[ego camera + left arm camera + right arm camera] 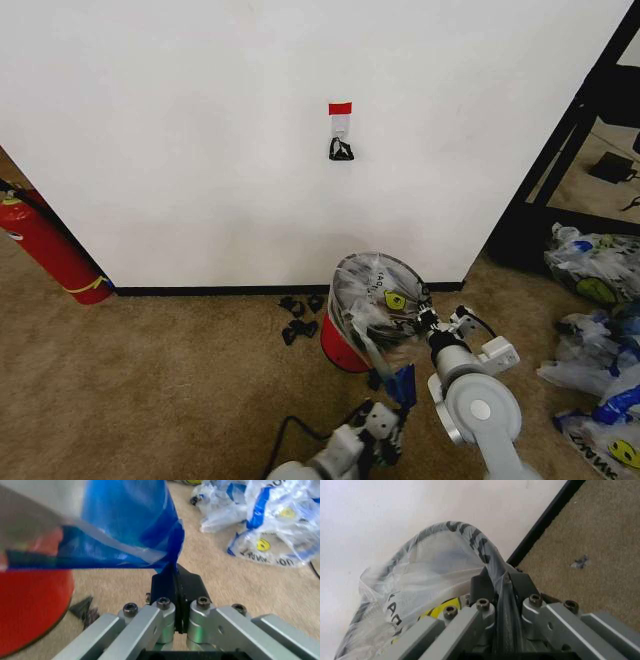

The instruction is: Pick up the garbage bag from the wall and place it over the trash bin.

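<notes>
Both end effectors are closed on one garbage bag [378, 296] draped over the single trash bin [345, 345] by the wall [200, 130]: left end effector [176, 578] pinches a blue handle, right end effector [501, 583] the translucent rim.

garbage bag [375, 290]: I'm seeing translucent white film carrying a yellow smiley and black lettering
handle between my left jaws: it's showing solid blue
trash bin [342, 348]: I'm seeing red glowing at its base
wall [200, 130]: it's reading plain white, with a black baseboard
tape strip [340, 108]: it's showing red
carpet [150, 380]: I'm looking at tan
</notes>
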